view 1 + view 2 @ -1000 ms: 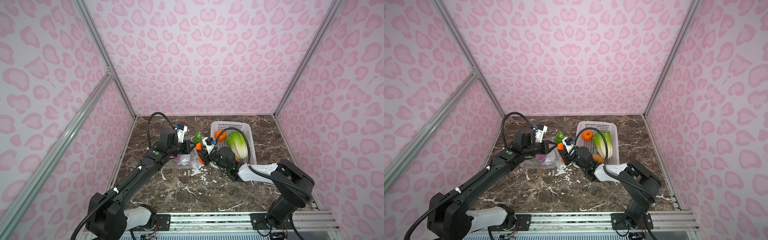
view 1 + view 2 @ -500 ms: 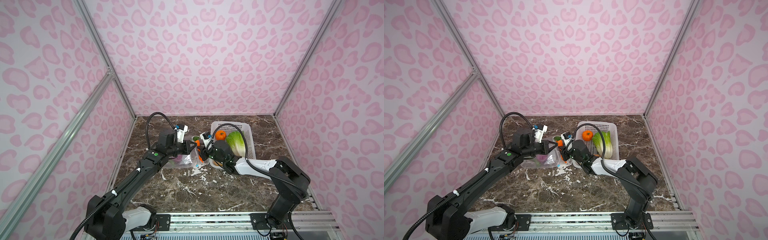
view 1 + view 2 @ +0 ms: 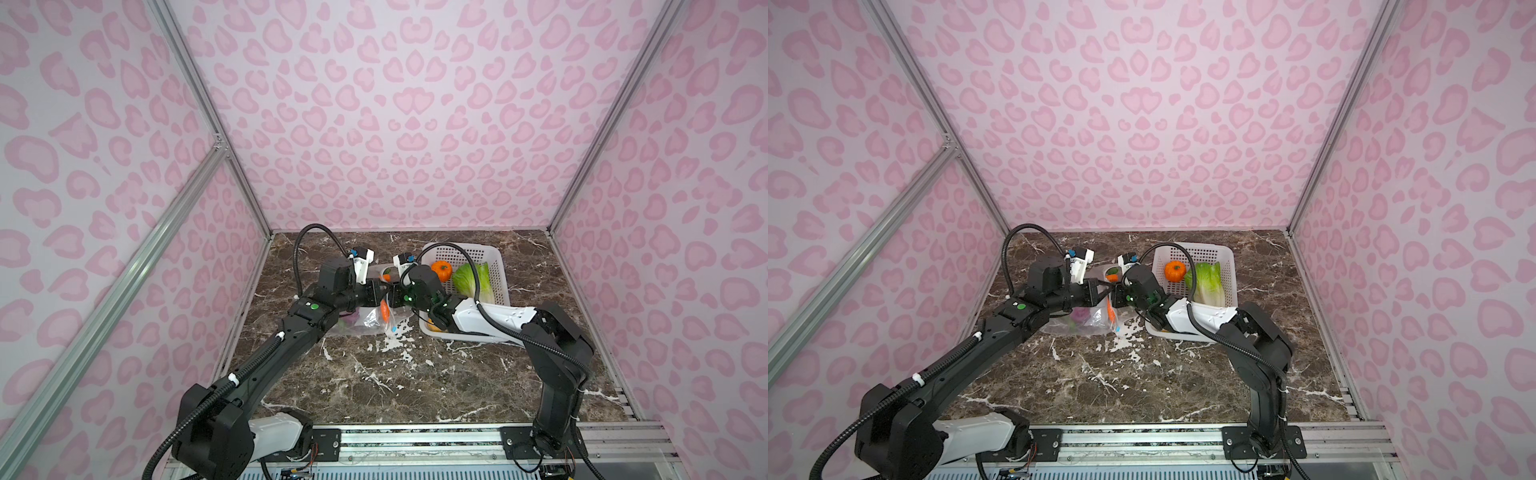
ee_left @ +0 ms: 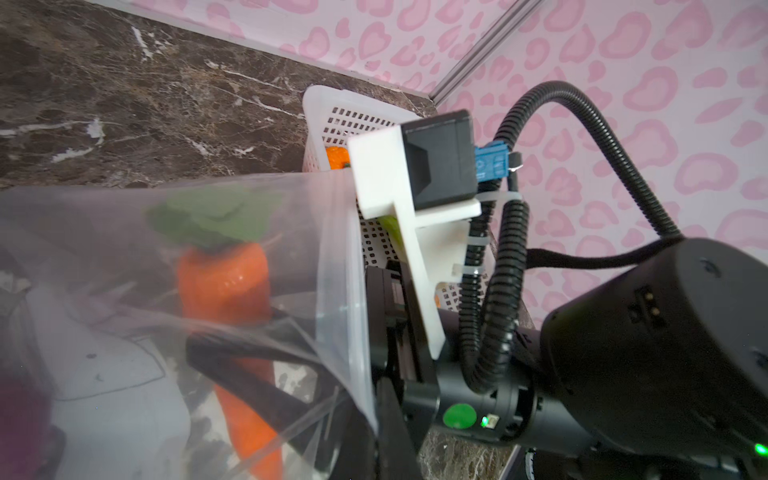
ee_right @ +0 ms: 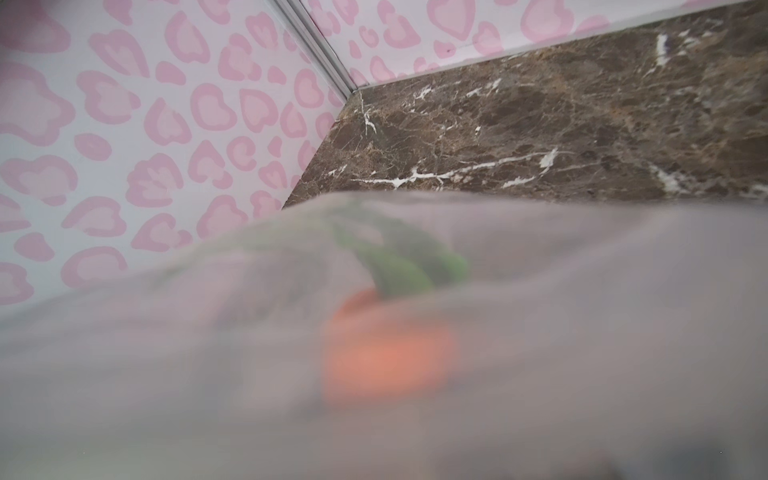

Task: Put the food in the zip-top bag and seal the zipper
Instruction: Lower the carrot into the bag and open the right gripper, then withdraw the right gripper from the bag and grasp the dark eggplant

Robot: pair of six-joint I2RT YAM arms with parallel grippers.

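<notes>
Beside the basket (image 3: 461, 249), the zip-top bag (image 3: 365, 325) was clamped in the left claw (image 3: 380, 291), carrot (image 3: 385, 311) seen through its film; right claw (image 3: 397, 297) state could not be told.

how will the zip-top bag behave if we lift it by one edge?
Probably floppy: the zip-top bag sags and creases below its raised mouth. It is likely light itself, so the carrot and purple piece seen through it would drag it down and shift. The glossy film may slip when gripped.
</notes>
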